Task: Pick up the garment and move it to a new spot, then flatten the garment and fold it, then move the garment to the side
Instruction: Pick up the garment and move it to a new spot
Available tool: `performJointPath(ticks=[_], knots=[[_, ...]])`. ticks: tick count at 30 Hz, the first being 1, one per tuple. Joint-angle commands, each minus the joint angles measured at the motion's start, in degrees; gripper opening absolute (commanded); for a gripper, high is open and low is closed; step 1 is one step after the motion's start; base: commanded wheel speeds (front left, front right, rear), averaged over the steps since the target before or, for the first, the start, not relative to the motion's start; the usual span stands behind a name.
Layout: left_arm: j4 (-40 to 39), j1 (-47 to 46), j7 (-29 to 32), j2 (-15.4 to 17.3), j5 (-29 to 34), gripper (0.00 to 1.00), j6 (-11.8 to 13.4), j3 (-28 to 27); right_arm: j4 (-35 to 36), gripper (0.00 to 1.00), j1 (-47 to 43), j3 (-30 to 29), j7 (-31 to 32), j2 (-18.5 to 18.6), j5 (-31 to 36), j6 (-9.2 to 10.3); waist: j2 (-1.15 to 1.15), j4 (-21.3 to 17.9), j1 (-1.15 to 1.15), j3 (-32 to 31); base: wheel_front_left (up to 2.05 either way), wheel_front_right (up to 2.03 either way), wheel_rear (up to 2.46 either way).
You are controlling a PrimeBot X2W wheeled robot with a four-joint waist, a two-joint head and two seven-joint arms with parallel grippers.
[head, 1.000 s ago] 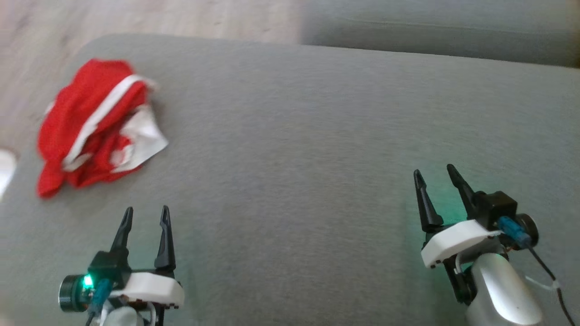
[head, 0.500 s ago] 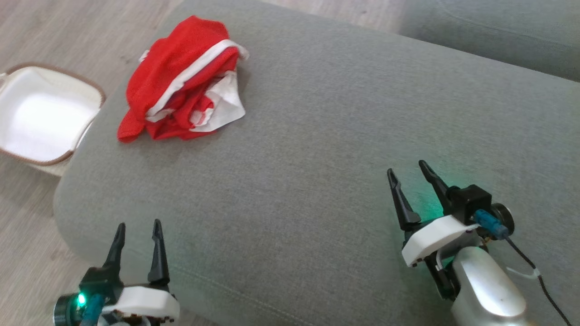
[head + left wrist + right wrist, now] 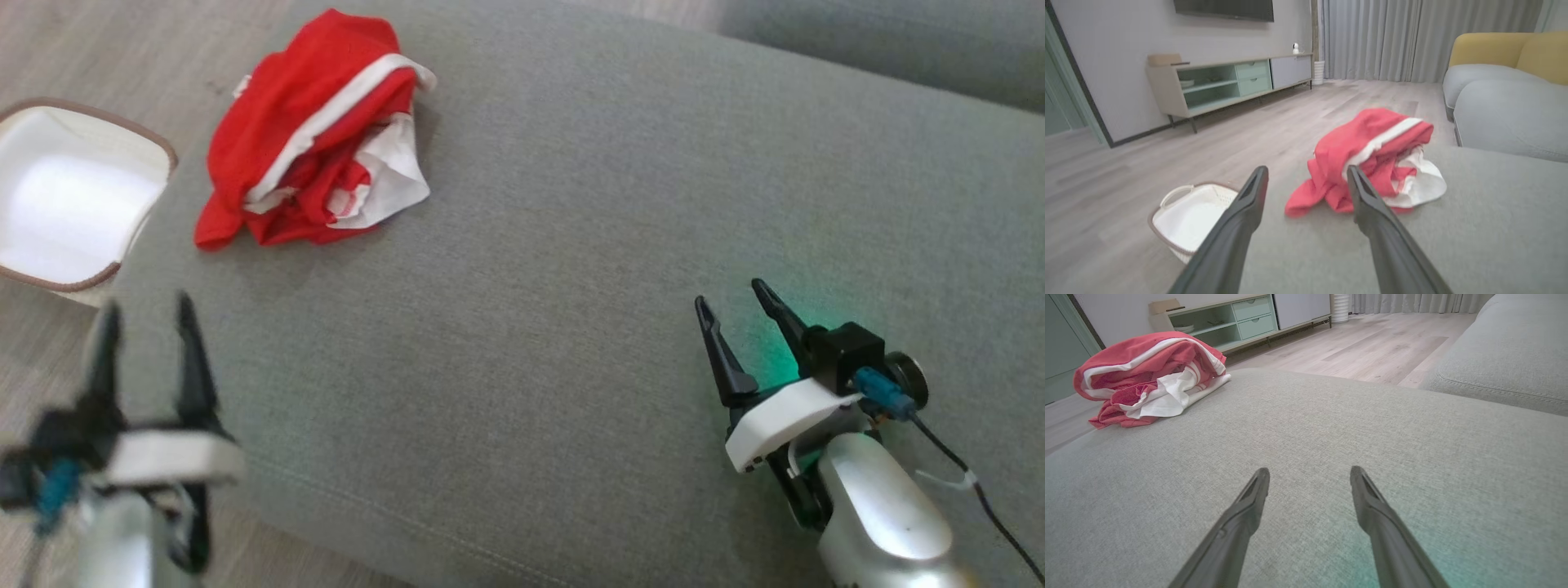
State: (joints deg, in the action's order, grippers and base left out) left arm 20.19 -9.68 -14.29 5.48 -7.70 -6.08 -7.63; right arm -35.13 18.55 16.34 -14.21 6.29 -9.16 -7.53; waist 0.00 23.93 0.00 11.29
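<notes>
Garment [image 3: 314, 139] seen crumpled at 11 o'clock on grey cushion [image 3: 571, 286], untouched. Left gripper [image 3: 147, 309] at 8 o'clock, right gripper [image 3: 729, 294] at 4 o'clock: jaws spread, nothing held. Pickup, relocation, flattening, folding, side placement all judged outstanding.

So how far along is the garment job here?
Nothing looks done: the red-and-white garment lies crumpled at a corner of the grey cushion, untouched. In hand: left gripper, fingers open, aimed at it; right gripper open, empty. Left: pick, move, flatten, fold, set aside.

Red garment [image 3: 306, 139] white-striped; grey cushion [image 3: 571, 245]; white basket [image 3: 65, 196]
</notes>
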Motion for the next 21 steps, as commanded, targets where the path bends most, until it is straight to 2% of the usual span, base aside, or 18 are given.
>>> performJointPath(ticks=[1, 7, 10, 11, 12, 16, 21], knots=[[-1.55, -3.96, -0.71, 3.14, -0.43, 1.0, -0.43, -2.37, 1.94, 1.0, 1.95, 1.5, -0.79, 0.09, -0.57, 0.04, 0.0, -1.0, 0.0, 1.12, 0.0, 0.0, 0.0], [4.49, -15.7, 1.83, 11.46, -4.09, 1.0, -1.33, 1.01, 3.21, 1.0, 4.07, 2.86, -0.79, 1.16, -0.67, 0.04, 0.0, -3.81, 0.0, 4.63, 0.0, 0.0, 0.0], [6.9, -21.07, 4.22, 16.17, -8.1, 1.0, -1.37, 7.1, 4.01, 1.0, 4.98, 3.6, -0.79, 1.68, -0.82, 0.04, 0.0, -5.33, 0.0, 6.19, 0.0, 0.0, 0.0], [9.15, -23.96, 6.14, 19.32, -11.86, 1.0, -1.38, 10.98, 4.44, 1.0, 5.3, 3.89, -0.79, 1.94, -0.82, 0.04, 0.0, -6.44, 0.0, 7.13, 0.0, 0.0, 0.0], [10.14, -25.21, 7.08, 20.82, -13.42, 1.0, -1.39, 13.01, 4.52, 1.0, 5.47, 3.99, -0.79, 2.16, -0.86, 0.04, 0.0, -6.96, 0.0, 7.61, 0.0, 0.0, 0.0], [14.38, -29.54, 10.34, 25.07, -18.2, 1.0, -1.39, 18.06, 4.74, 1.0, 6.08, 4.49, -0.79, 3.1, -0.95, 0.04, 0.0, -8.7, 0.0, 9.4, 0.0, 0.0, 0.0], [19.74, -32.28, 12.61, 26.81, -21.41, 1.0, -1.4, 20.37, 4.99, 1.0, 6.51, 4.52, -0.79, 3.65, -1.05, 0.04, 0.0, -10.22, 0.0, 10.68, 0.0, 0.0, 0.0]])
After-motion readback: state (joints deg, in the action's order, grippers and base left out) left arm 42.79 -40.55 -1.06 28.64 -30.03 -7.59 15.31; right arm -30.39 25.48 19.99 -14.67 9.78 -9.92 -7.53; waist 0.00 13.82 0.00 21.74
